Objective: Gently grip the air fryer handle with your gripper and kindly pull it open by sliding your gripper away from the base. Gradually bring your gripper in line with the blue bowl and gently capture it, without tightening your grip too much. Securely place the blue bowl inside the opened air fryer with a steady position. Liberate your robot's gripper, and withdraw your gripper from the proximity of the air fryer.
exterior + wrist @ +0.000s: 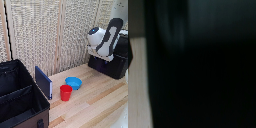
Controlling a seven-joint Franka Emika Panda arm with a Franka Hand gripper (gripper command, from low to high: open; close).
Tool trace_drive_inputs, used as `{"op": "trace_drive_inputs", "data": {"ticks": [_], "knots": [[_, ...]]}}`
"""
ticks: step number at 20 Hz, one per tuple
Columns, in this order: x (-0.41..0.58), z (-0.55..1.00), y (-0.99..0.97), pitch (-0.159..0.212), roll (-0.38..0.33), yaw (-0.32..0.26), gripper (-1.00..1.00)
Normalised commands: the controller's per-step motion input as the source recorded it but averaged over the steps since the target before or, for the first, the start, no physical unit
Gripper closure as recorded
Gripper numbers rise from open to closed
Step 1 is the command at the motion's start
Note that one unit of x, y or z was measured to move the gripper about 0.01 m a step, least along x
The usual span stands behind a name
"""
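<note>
- The fryer (111, 64) sits at the exterior view's right, a black box on the wooden table (95, 102), close to the slatted screen (55, 35) behind.
- The arm (106, 39) is folded down over the fryer's top and near side, white shells and a black link bunched tight against it.
- The gripper is hidden in the exterior view, down behind the arm's wrist at the fryer, so whether its fingers are apart or together cannot be told.
- The handle cannot be made out in either view.
- The wrist view is nearly all black, blurred fryer wall (203, 65) right up against the lens, with a pale strip of table (137, 90) at one edge.
- The bowl (73, 82) lies well apart from the arm, toward the exterior view's left, upright on the table.
- The red cup (66, 92) stands just beside the bowl, nearer the camera.
- Farther out still: a blue panel (43, 81) standing on edge, then an open black case (20, 95).
</note>
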Motion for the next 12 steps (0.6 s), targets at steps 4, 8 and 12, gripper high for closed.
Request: {"op": "trace_drive_inputs", "data": {"ticks": [4,8,12], "knots": [[0.193,0.27,-0.32,-0.002,0.012,0.119,1.0],[0.013,0.09,-0.15,0.0,0.012,-0.008,1.0],[-0.171,0.0,-0.01,0.005,0.002,-0.115,1.0]]}}
